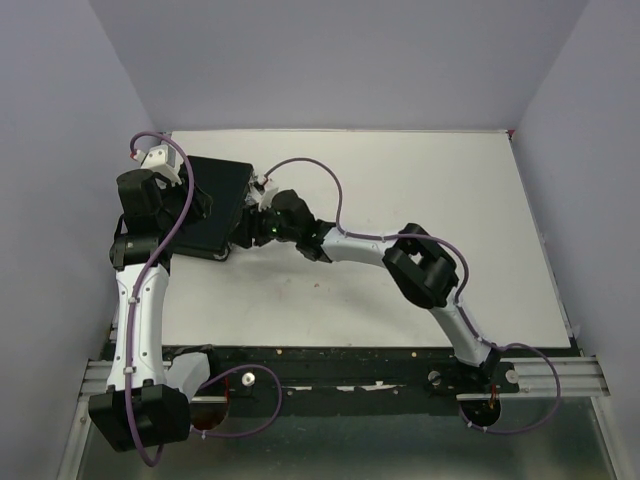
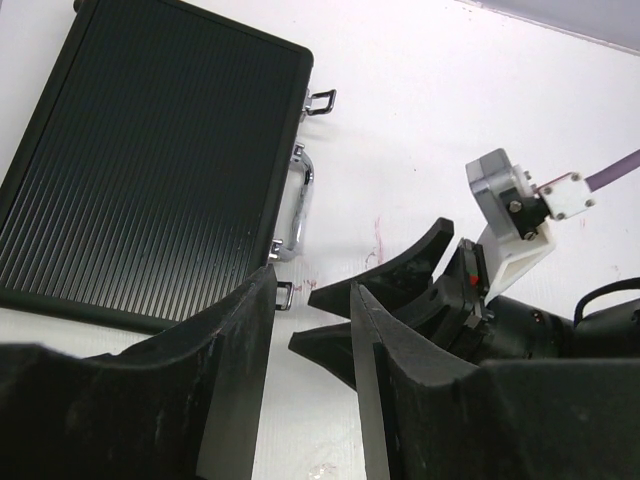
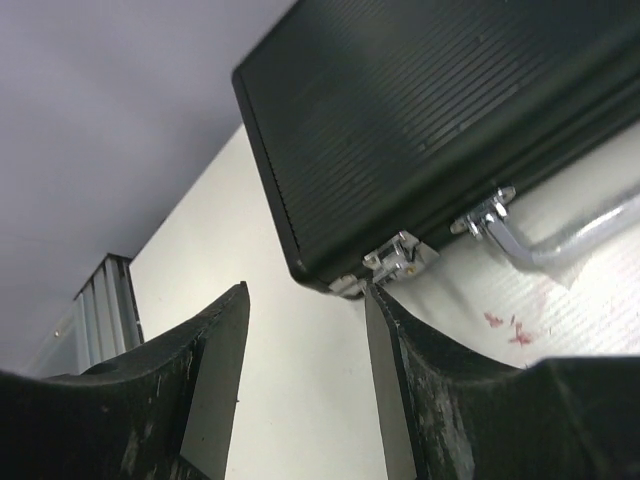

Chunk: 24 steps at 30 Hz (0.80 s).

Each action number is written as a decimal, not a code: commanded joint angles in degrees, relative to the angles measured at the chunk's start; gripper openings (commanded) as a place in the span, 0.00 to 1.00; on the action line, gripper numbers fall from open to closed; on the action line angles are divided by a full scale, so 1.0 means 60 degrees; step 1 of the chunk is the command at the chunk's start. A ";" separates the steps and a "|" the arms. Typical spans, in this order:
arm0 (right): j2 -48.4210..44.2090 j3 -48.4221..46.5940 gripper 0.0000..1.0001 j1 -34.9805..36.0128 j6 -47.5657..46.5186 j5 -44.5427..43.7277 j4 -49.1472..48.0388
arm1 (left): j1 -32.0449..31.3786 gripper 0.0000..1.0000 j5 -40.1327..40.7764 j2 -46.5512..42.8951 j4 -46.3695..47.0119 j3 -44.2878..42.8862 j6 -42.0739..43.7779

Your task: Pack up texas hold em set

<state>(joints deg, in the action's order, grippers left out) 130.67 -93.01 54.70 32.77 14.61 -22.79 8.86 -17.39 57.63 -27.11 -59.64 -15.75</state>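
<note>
Texas hold em set [image 1: 222,185]: its black ribbed case lies shut and flat at the far left of the white counter [image 1: 420,200], with the silver handle [image 2: 301,200] facing the right arm [image 1: 365,245]. The right jaws stand apart with nothing between them, and one of them sits right against the near latch [image 3: 400,262] at the case's corner. The left jaws hover above the case, narrowly parted and holding nothing.

You appear to be fastening that latch; whether it is already snapped down cannot be told. Press the tab flat toward the case edge instead of pinching it. Keep the push low so the case does not slide. The left arm [image 1: 140,290] could brace the far side.

Count: one case, one handle, two latches, two arms. No loose chips, dice or discs show.
</note>
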 commanded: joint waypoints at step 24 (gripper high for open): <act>0.1600 -0.1168 0.55 0.0039 0.0338 0.0436 0.0678 | -0.0012 0.49 -0.0251 -0.0068 -0.0007 0.0052 -0.0012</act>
<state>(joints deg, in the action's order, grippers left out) 138.32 -101.69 54.70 33.45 15.62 -19.18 8.86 -17.52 57.65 -27.11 -59.61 -15.73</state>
